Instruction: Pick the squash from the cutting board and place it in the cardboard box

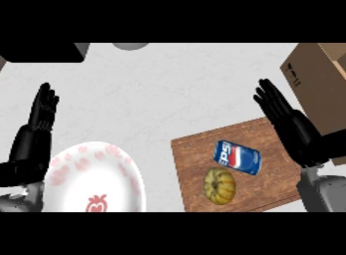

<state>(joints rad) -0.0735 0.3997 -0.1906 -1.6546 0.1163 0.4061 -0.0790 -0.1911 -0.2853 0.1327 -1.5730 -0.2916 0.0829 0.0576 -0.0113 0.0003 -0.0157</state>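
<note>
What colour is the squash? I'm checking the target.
Yellow-tan with darker ribs, best in the head view.

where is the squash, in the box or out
Out: the squash lies on the cutting board beside the can, left of the cardboard box.

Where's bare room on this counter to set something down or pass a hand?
Widest bare counter lies between the left hand and right hand, above the plate and cutting board. The board's near half is crowded: can, squash. The cardboard box blocks the right.
</note>
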